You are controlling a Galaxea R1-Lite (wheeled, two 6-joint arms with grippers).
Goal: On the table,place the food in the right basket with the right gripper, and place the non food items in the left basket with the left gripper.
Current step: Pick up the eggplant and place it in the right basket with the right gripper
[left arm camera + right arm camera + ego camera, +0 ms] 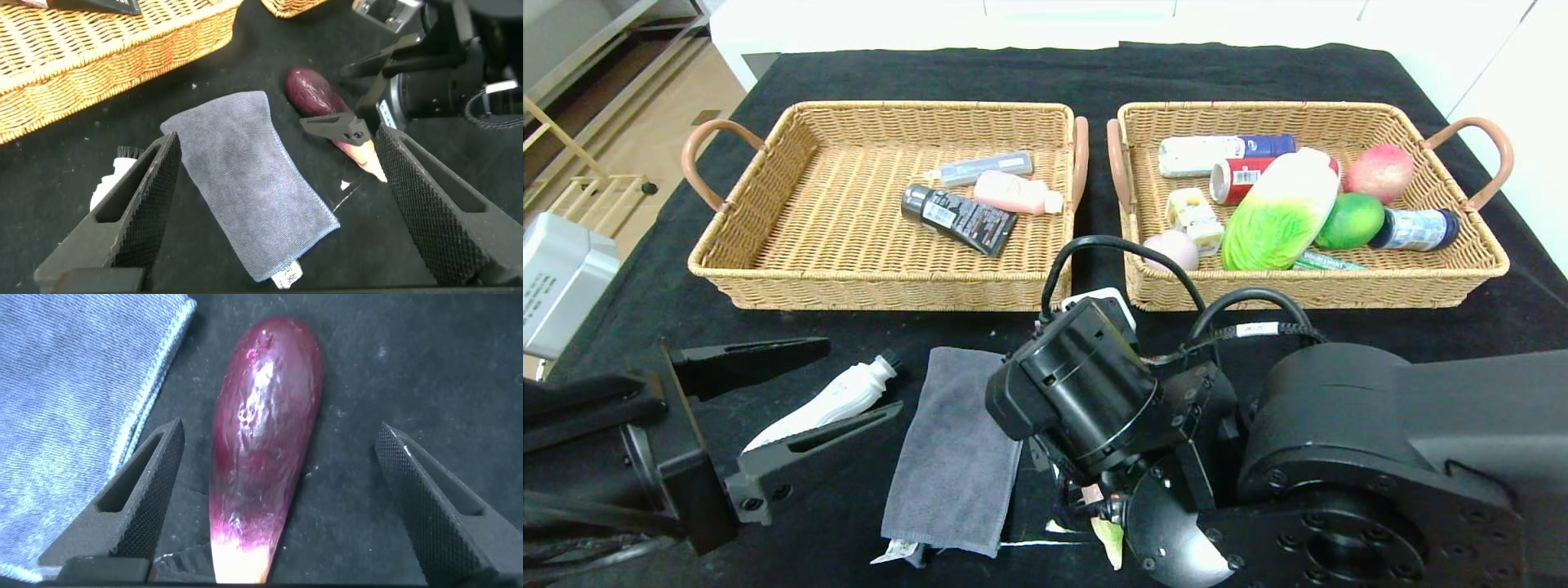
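Note:
A purple eggplant point(261, 433) lies on the black table between the fingers of my open right gripper point(279, 434), which touch nothing. In the head view the right wrist point(1086, 392) hides it. Next to it lies a grey cloth point(956, 457). My left gripper point(279, 163) hangs open to the left of that cloth point(245, 188), with a white tube point(825, 404) beside one finger. The left basket point(768, 273) holds bottles and a dark tube. The right basket point(1339, 290) holds a cabbage point(1278, 212), fruit and cans.
A grey metal box point(556, 278) sits at the table's left edge. The small white object point(1107, 300) in front of the gap between the baskets is part of my right wrist. Both baskets have upright handles at their ends.

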